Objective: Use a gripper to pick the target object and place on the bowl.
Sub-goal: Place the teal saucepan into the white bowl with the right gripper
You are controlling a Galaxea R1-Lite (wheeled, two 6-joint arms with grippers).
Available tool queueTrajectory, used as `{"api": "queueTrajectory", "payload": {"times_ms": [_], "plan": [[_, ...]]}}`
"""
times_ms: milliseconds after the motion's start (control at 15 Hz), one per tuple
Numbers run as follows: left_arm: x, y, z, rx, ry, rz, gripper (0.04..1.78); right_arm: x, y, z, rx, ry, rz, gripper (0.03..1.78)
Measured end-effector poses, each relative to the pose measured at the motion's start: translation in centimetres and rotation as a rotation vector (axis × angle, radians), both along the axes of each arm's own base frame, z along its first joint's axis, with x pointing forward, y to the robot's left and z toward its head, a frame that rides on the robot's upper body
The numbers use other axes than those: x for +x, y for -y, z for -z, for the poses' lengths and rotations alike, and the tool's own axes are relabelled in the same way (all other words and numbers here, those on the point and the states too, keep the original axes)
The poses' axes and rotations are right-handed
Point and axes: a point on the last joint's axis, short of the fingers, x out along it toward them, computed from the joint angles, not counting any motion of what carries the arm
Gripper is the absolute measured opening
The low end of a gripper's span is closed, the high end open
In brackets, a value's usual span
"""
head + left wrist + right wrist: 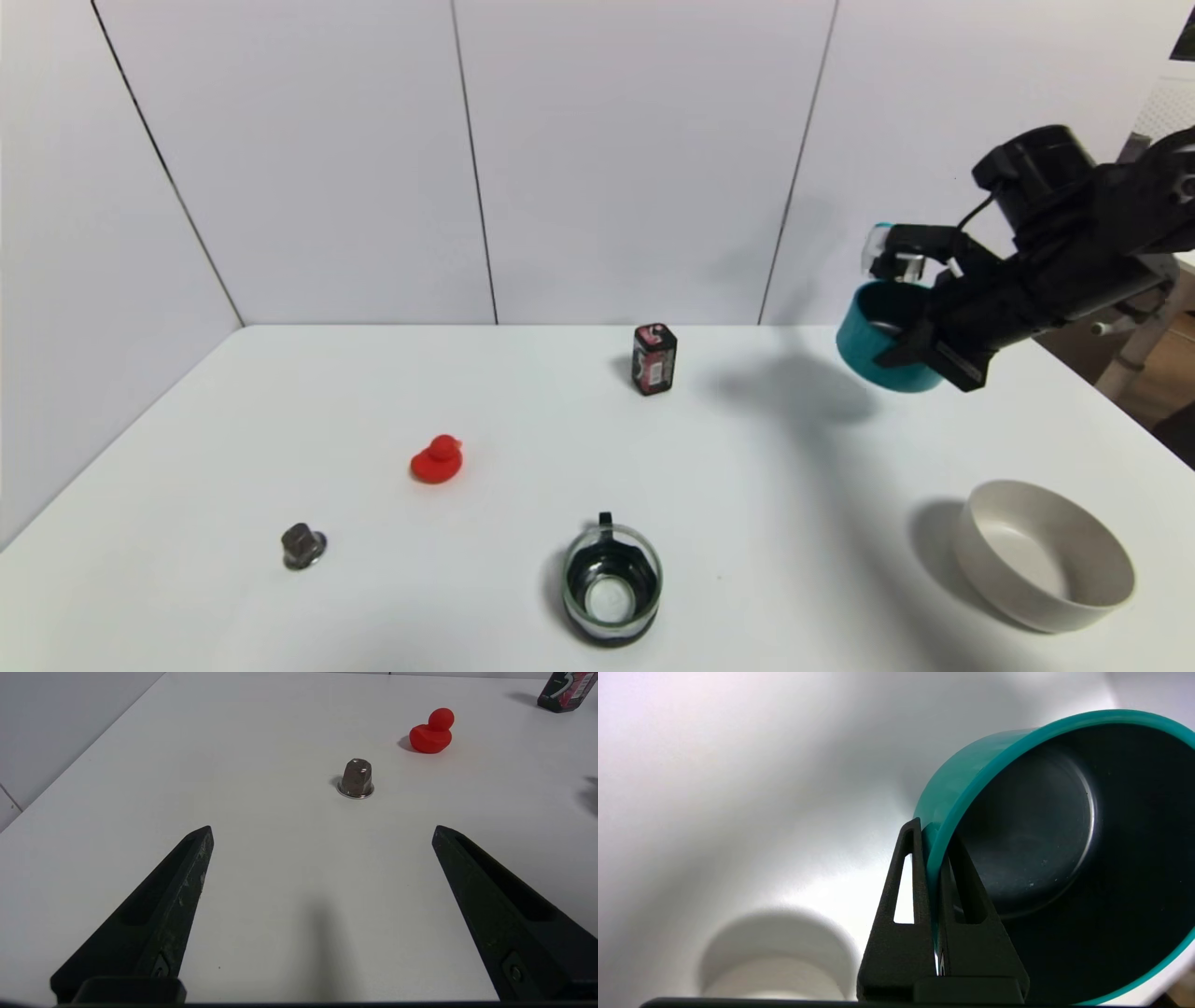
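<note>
Nearest me, the bowl point(1046, 555) sits on the table point(523, 448); my right gripper point(920, 350), clamped on the saucepan point(873, 350) rim, holds it airborne well behind the bowl; left gripper point(322, 830) idles, spread

A white table point(523, 411) fills the space in front of the white wall panels. Five things sit right on it. Taking the table's middle as the clock's centre: a glass mug point(611, 585) at 6 o'clock near the front edge, its black handle pointing to the back; a red duck point(437, 459) at 9 o'clock; a small metal capsule point(302, 546) at 8 o'clock, well apart from the duck; a dark carton point(653, 359) upright at 12 o'clock, towards the wall; and a cream bowl point(1050, 593) at 4 o'clock, near the front right corner.
</note>
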Motion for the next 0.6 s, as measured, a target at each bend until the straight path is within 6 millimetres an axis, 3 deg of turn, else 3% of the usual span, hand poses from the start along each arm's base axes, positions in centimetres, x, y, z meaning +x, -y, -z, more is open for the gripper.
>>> {"api": "queueTrajectory", "payload": {"times_ms": [333,600], "plan": [[0.0,0.0,0.0,0.000,0.000,0.000,1.69,-6.5,2.0,-4.6,0.001,0.007,0.053,0.10],[0.0,0.0,0.0,0.000,0.000,0.000,1.69,-12.0,3.0,-5.5,0.001,-0.006,0.092,0.10]]}}
